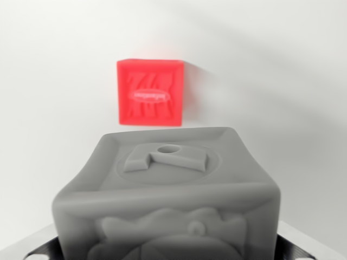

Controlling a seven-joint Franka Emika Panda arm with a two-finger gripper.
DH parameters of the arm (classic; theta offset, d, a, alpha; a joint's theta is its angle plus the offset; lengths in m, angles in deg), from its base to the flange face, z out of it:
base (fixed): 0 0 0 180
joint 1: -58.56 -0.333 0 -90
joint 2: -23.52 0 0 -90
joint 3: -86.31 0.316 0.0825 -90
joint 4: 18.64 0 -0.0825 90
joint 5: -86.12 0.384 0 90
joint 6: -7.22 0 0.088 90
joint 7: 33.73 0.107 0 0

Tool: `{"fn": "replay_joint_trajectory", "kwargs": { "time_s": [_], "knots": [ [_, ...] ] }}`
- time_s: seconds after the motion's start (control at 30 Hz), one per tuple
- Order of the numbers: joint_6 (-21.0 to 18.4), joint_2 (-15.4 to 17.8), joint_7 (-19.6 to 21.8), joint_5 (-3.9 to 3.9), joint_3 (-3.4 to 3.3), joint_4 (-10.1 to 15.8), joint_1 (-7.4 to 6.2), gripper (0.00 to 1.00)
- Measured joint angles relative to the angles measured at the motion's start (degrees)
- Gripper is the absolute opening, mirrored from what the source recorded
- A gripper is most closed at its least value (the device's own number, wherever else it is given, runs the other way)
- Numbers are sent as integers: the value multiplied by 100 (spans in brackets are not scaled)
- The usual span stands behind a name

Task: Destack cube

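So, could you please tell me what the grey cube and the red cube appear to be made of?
Grey cube: probably moulded plastic or rubbery foam, matte, judging by its rounded edges, raised relief shapes and lack of shine. Red cube: looks like the same kind of moulded material, in saturated red, with embossed ridges and an oval mark on its face. The blur leaves hardness open for both.
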Motion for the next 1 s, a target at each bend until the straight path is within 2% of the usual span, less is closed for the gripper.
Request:
{"fn": "replay_joint_trajectory", "kwargs": {
  "time_s": [1.0],
  "knots": [
    [363,-129,-1048,-108,-503,228,313,0]
  ]
}}
